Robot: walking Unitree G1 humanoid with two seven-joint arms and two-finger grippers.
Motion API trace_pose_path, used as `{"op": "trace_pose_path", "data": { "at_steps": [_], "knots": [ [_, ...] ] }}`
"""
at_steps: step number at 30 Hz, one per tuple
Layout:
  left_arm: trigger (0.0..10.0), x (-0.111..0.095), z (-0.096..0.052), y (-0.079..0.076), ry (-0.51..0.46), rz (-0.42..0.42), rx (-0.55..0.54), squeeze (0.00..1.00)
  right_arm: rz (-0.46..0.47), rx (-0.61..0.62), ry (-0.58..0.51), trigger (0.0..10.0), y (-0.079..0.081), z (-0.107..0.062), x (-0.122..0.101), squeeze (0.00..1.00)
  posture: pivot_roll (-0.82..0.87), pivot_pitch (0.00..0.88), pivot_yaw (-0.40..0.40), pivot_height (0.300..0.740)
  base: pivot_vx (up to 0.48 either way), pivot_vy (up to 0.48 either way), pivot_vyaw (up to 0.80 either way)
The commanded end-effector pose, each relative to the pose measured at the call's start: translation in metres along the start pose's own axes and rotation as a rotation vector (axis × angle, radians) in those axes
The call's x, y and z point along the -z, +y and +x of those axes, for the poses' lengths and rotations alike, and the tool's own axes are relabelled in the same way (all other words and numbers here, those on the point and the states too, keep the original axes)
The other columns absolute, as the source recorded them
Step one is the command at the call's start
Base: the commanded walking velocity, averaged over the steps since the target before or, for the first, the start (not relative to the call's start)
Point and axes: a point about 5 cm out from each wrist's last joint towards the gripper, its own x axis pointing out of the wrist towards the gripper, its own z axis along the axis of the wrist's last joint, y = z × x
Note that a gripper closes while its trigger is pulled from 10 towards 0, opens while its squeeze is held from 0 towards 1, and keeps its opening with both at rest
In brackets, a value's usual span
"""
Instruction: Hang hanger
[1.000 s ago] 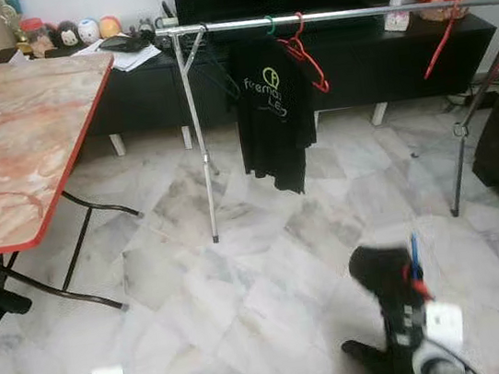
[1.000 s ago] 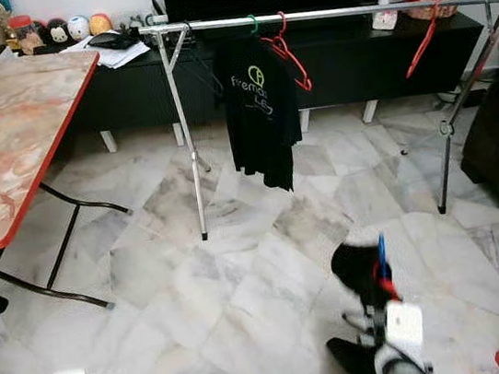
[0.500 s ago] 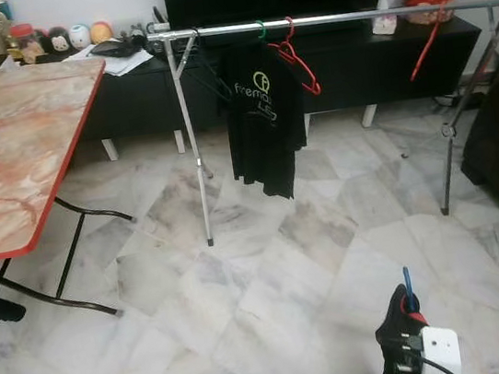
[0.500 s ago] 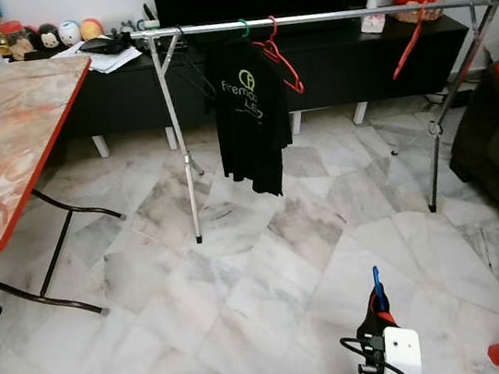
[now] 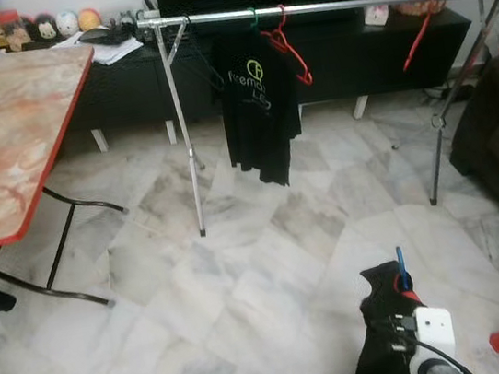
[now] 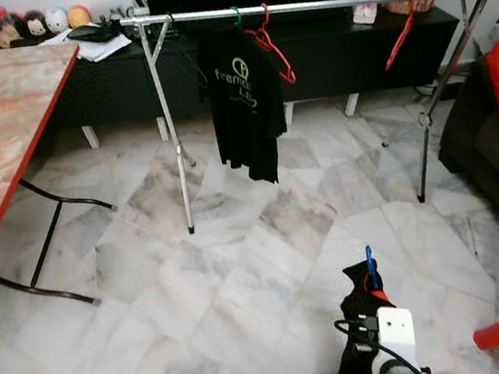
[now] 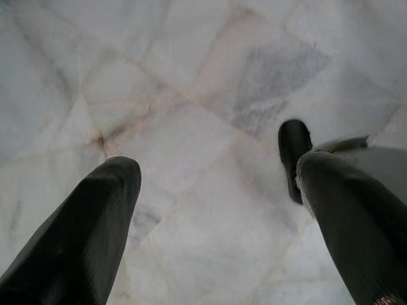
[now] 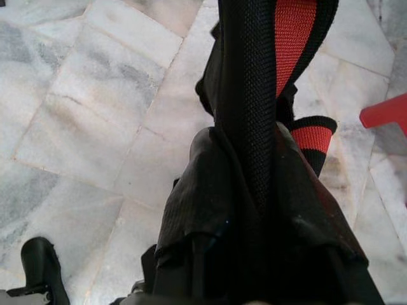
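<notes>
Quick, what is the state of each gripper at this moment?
Left gripper: jaws open, holding nothing, above the marble floor.
Right gripper: jaws shut on a black and red garment on a hanger.

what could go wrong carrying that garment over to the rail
The black garment droops low from the right gripper, so it may drag on the marble floor or snag a foot. The rail is some way off, so the garment could slip. The hung black shirt and red hanger are toward the left end.

Black shirt (image 5: 253, 103), red hanger (image 5: 289, 47), grey-veined white floor (image 5: 243, 272).
</notes>
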Motion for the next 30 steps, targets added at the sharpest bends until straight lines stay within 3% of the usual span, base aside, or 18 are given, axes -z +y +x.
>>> {"op": "trace_pose_path", "data": {
  "at_steps": [1, 9, 21, 26, 30],
  "knots": [
    [10.0, 0.011, -0.003, 0.002, 0.044, 0.009, -0.008, 0.0, -0.004, -0.002, -0.045, 10.0, 0.002, 0.002, -0.01, 0.0, 0.01, 0.0, -0.057, 0.74, -0.274, 0.0, 0.0],
    [10.0, 0.013, -0.003, 0.003, 0.05, 0.016, -0.013, 0.0, -0.001, -0.002, -0.084, 10.0, 0.003, 0.005, -0.02, 0.0, 0.01, 0.0, -0.053, 0.74, -0.268, 0.0, 0.0],
    [10.0, 0.004, -0.001, 0.005, 0.019, 0.038, -0.018, 0.0, -0.008, -0.023, -0.168, 10.0, 0.005, 0.01, -0.045, 0.0, 0.01, 0.0, -0.045, 0.74, 0.0, 0.0, 0.0],
    [10.0, -0.043, 0.006, 0.013, -0.181, 0.105, -0.019, 0.0, -0.186, -0.153, -0.199, 10.0, 0.014, 0.013, -0.063, 0.0, 0.0, 0.0, -0.046, 0.74, 0.0, 0.0, 0.0],
    [10.0, -0.086, 0.006, 0.018, -0.341, 0.177, 0.009, 0.0, -0.33, -0.211, -0.22, 10.0, 0.008, 0.015, -0.082, 0.0, -0.01, 0.0, -0.049, 0.74, 0.0, 0.0, 0.0]
  ]
}}
